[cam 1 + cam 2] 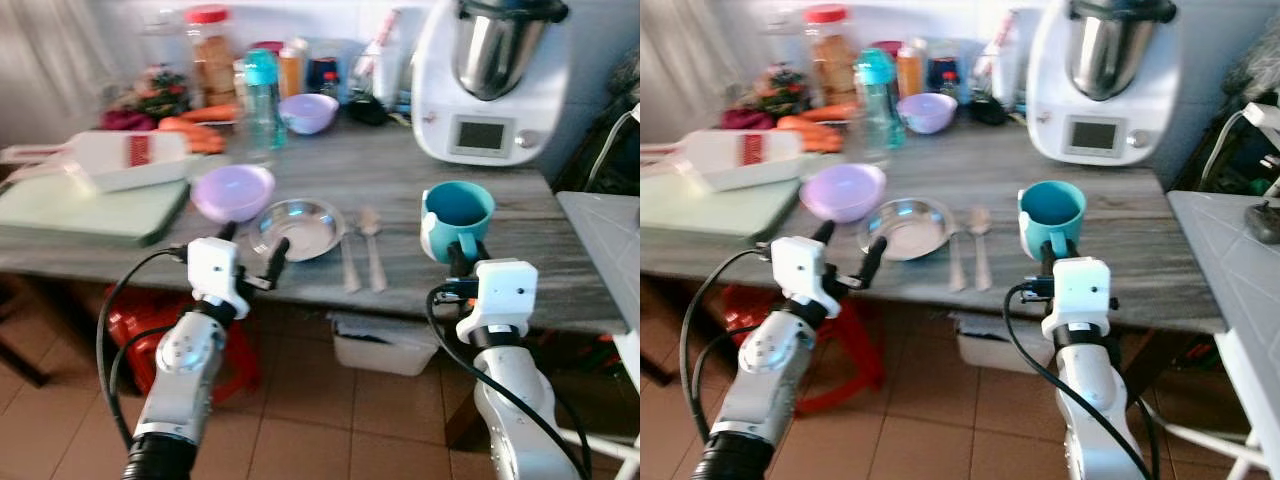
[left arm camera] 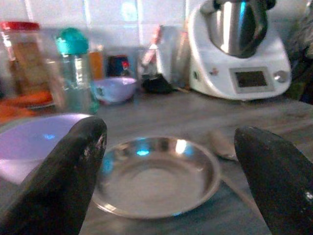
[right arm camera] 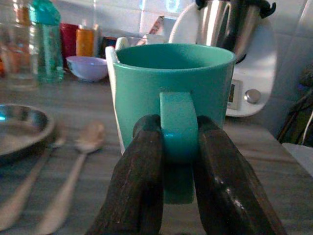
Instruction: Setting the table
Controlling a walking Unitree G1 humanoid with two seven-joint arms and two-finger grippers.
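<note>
The right gripper (image 3: 178, 147) pinches the handle of a teal mug (image 1: 456, 217) held up above the table. The left gripper (image 1: 254, 243), fingers spread, hovers before the steel plate (image 1: 296, 229); two spoons (image 1: 361, 258) lie between plate and mug.

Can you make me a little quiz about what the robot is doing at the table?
1. True or false: the right pincer is shut on the teal mug by its handle.
2. What lies just ahead of the open left pincer? A) metal dish B) carrot C) bottle
3. Fill in: two ____ lie between the dish and the mug.

Key: 1 true; 2 A; 3 spoons.
</note>
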